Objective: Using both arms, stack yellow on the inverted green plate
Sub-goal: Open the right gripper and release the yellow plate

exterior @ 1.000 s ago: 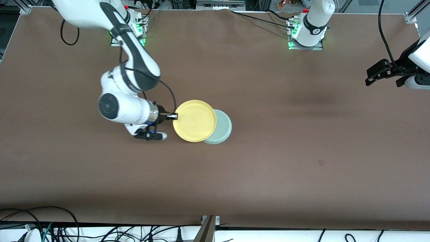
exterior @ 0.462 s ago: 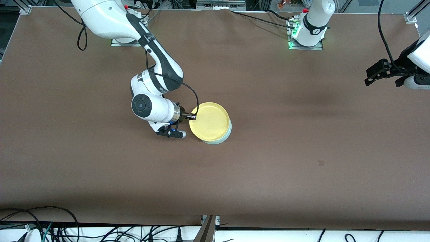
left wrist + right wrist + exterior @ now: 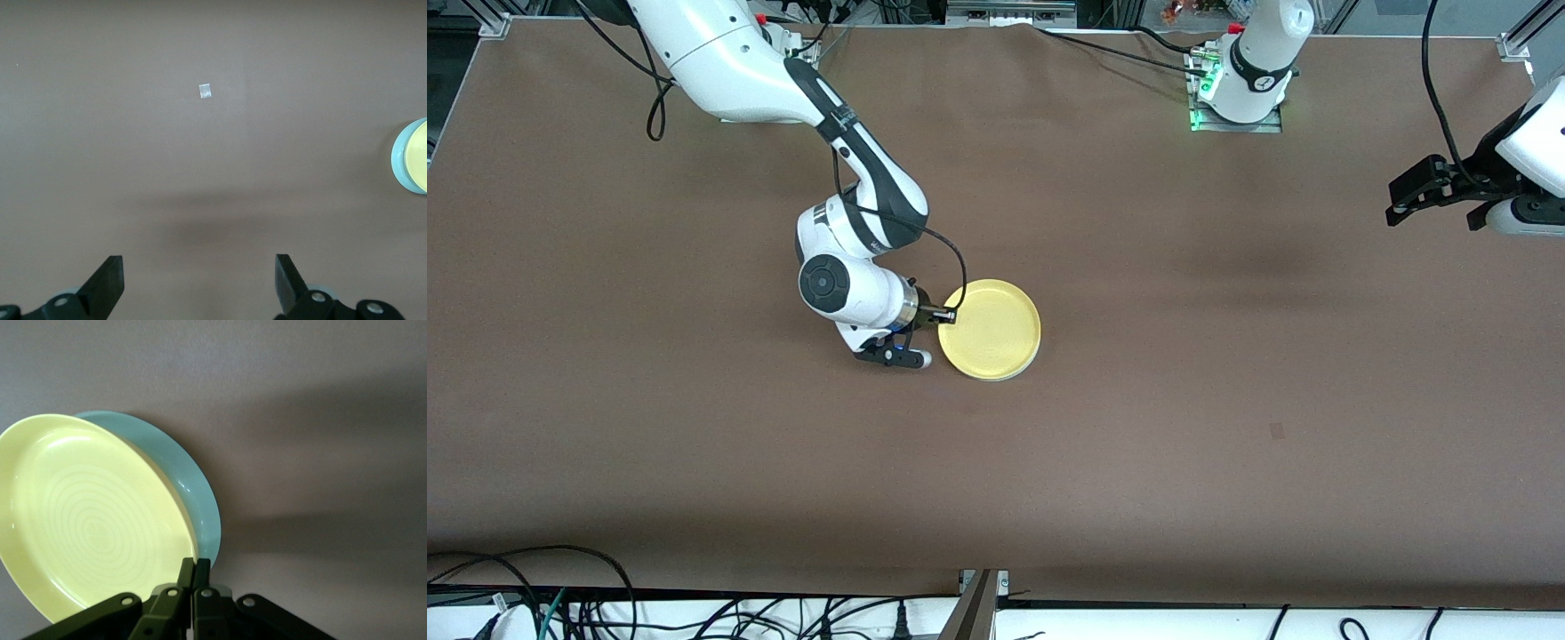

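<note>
The yellow plate (image 3: 991, 331) sits over the green plate (image 3: 1007, 377) and covers nearly all of it; only a thin pale sliver shows at the edge nearer the front camera. My right gripper (image 3: 948, 314) is shut on the yellow plate's rim, on the side toward the right arm's end. The right wrist view has the yellow plate (image 3: 87, 520) slightly tilted against the green plate (image 3: 193, 483), with my right gripper (image 3: 195, 570) pinching the yellow rim. My left gripper (image 3: 1405, 191) waits open and empty over the left arm's end of the table; its wrist view shows the left gripper (image 3: 200, 287) above bare table.
A small pale scrap (image 3: 205, 91) lies on the brown table, seen as a faint mark (image 3: 1277, 431) in the front view. Cables (image 3: 560, 596) run along the table edge nearest the front camera. The arm bases (image 3: 1236, 98) stand along the edge farthest from the front camera.
The right arm has carried the yellow plate toward the left arm's end, from half overlapping the green plate to covering it almost fully. The left gripper has barely moved.
</note>
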{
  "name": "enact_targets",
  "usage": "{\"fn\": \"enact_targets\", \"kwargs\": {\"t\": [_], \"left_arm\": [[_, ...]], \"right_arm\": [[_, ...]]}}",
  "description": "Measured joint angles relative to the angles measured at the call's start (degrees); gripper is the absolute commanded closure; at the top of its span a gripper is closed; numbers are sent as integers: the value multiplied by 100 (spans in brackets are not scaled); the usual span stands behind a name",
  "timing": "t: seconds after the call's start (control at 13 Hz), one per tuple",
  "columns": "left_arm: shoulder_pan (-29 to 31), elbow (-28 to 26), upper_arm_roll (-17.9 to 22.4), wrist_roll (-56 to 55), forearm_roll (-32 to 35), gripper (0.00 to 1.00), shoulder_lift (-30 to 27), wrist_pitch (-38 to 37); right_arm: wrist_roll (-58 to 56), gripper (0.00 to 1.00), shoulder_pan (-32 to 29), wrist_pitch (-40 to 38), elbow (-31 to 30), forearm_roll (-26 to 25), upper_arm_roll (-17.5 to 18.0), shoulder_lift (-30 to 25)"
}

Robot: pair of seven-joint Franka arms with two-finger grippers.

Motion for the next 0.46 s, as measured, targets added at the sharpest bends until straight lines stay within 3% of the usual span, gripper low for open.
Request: {"fn": "enact_targets", "kwargs": {"t": [0.08, 0.15, 0.46], "left_arm": [[0, 0, -2, 0, 0, 0, 0, 0], [0, 0, -4, 0, 0, 0, 0, 0], [0, 0, -7, 0, 0, 0, 0, 0]], "right_arm": [[9, 77, 8, 0, -28, 0, 0, 0], [43, 1, 7, 0, -35, 2, -1, 0], [310, 0, -2, -59, -3, 0, -107, -128]]}}
